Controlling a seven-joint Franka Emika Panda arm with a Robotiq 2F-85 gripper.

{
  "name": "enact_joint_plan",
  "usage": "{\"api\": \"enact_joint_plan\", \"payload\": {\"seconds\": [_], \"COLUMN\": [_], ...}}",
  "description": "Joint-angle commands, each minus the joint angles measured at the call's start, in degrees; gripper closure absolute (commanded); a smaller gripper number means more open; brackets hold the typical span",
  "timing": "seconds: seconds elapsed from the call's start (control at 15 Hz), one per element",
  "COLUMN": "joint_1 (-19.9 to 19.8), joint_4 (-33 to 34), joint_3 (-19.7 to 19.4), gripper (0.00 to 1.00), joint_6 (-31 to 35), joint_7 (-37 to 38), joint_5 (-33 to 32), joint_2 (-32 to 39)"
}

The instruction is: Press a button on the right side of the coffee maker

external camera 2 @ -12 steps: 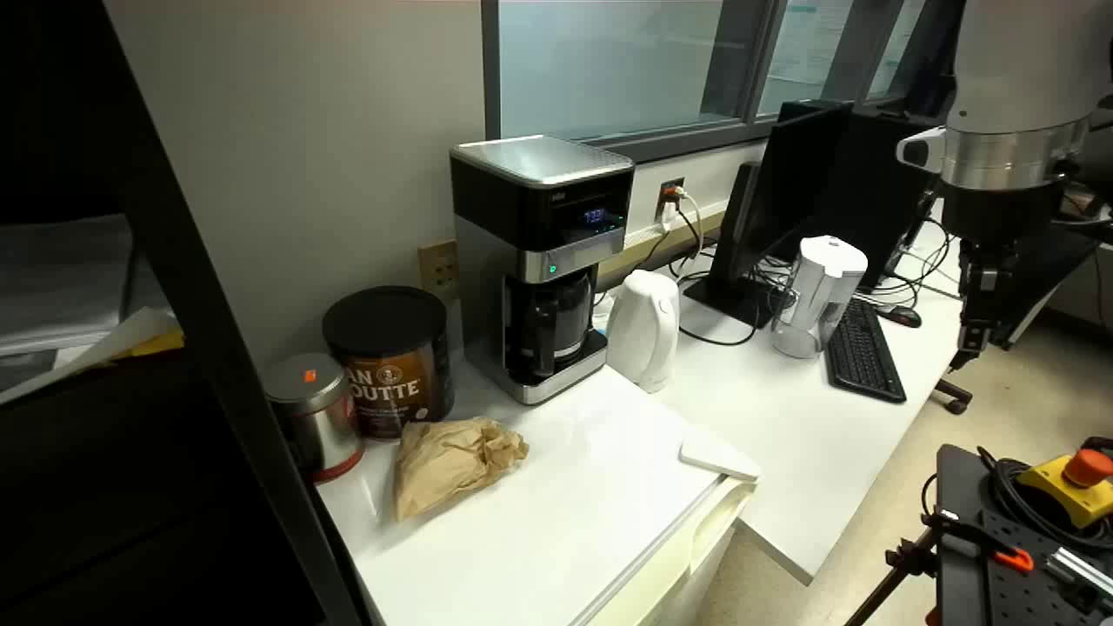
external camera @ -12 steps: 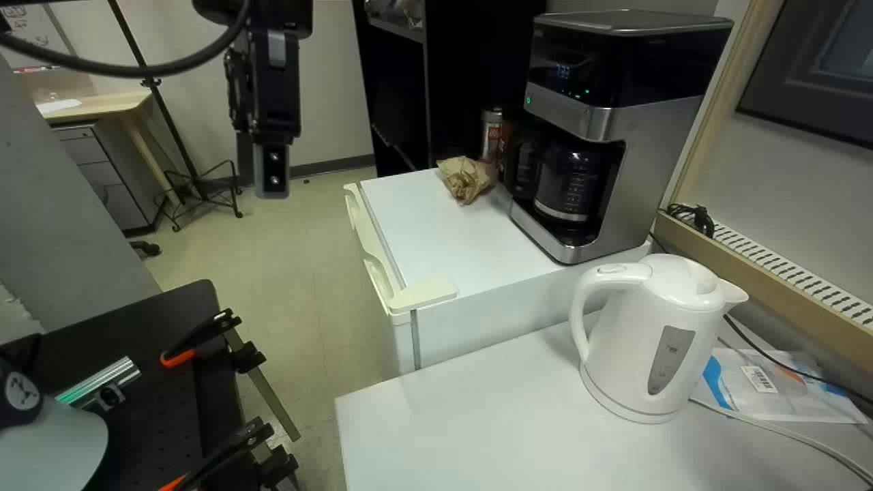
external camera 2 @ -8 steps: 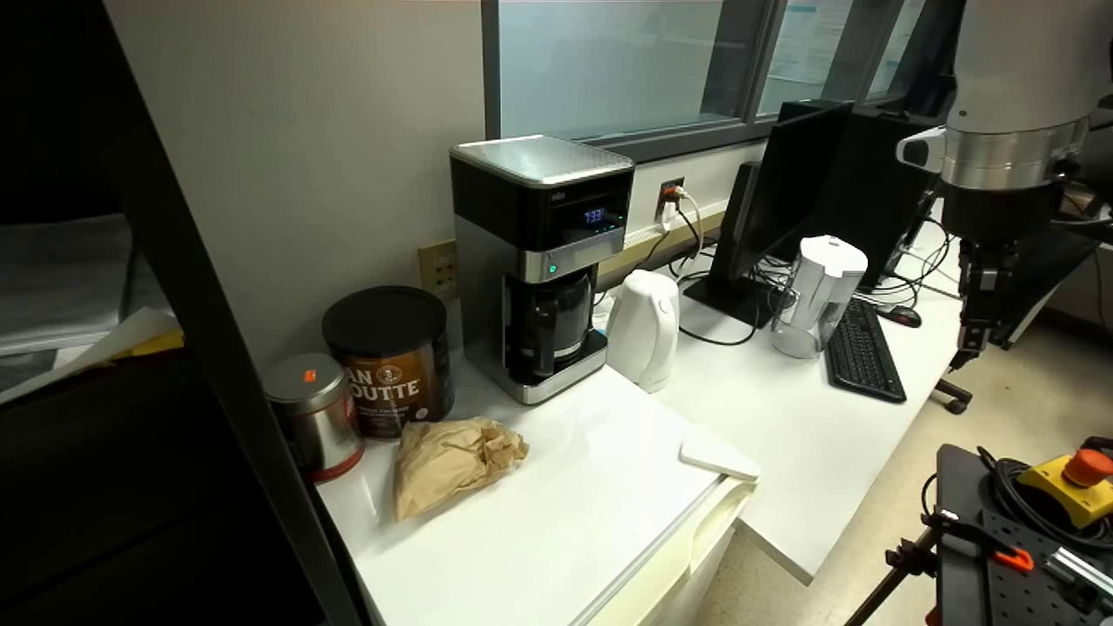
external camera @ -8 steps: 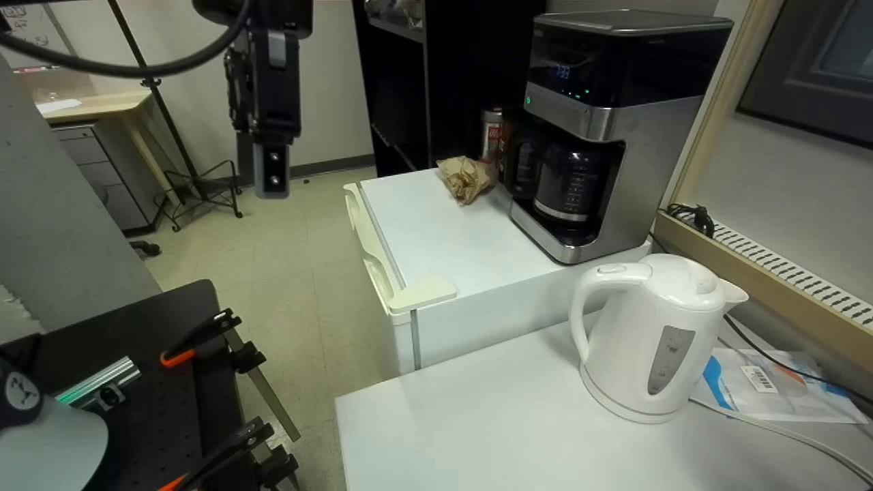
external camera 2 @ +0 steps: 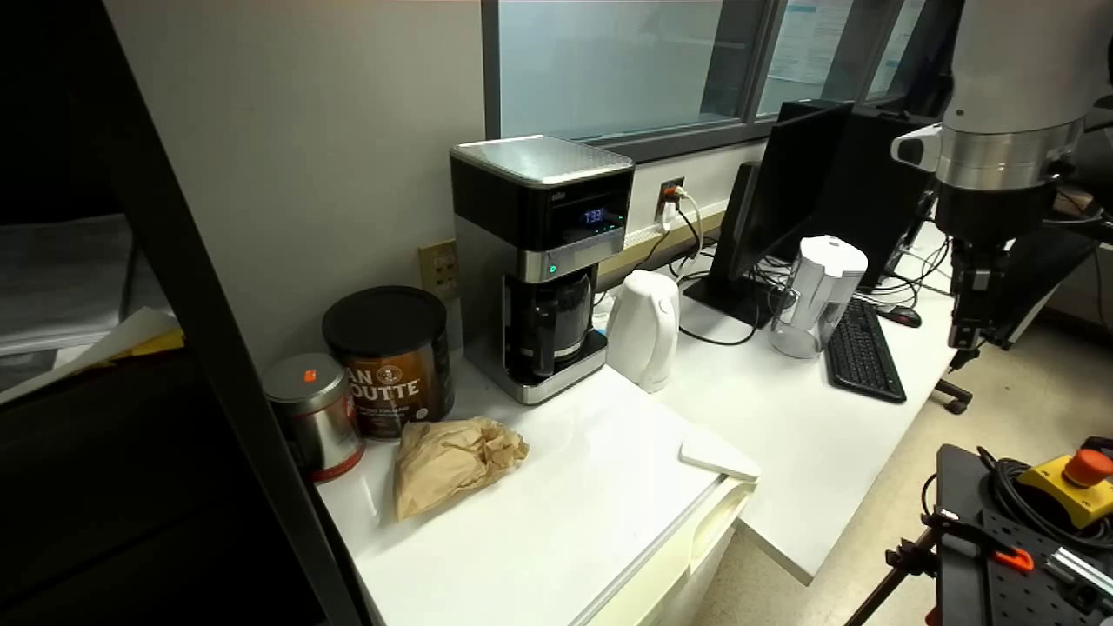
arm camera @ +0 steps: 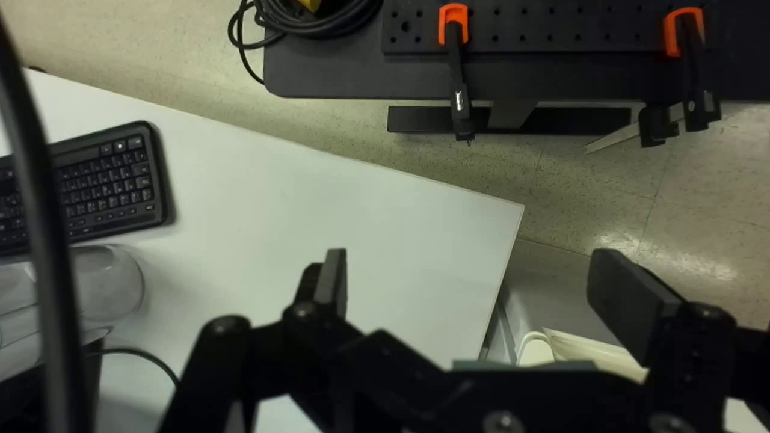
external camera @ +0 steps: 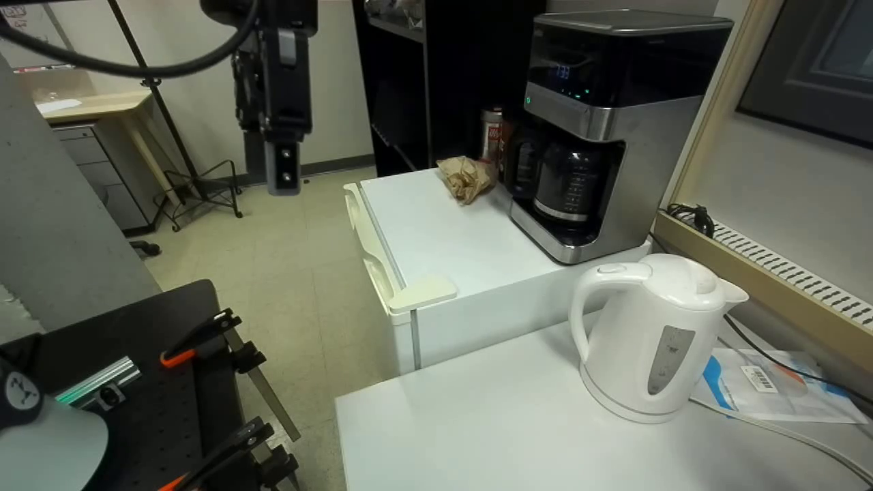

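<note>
Wrist view: the flat black fingers (arm camera: pixel 333 278) are wide apart; bring them together, then press squarely on the right front of the tall, boxy black-and-steel coffee maker (external camera 2: pixel 535 261), which both exterior views show well apart on the white tabletop (external camera 2: pixel 574 487).

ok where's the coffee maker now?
In an exterior view, the coffee maker stands at upper right, just beyond the kettle, with the paper bag to its left in the picture.

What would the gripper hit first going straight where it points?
Probably the floor between the white desk and black table: the gripper points down. Depth is unclear; it might clip the desk instead.
</note>
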Motion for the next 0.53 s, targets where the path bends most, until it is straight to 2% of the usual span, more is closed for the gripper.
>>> {"api": "enact_joint_plan", "payload": {"seconds": [0.0, 0.4, 0.47], "joint_1": [1.43, 2.74, 2.93], "joint_4": [0.87, 1.19, 1.35], "joint_3": [0.04, -0.13, -0.48], "gripper": [0.0, 0.0, 0.25], "joint_6": [5.45, 21.77, 24.97], "joint_7": [-1.39, -6.29, -7.64], "joint_5": [-4.26, -13.3, -13.73], "joint_2": [2.52, 5.93, 6.52]}}
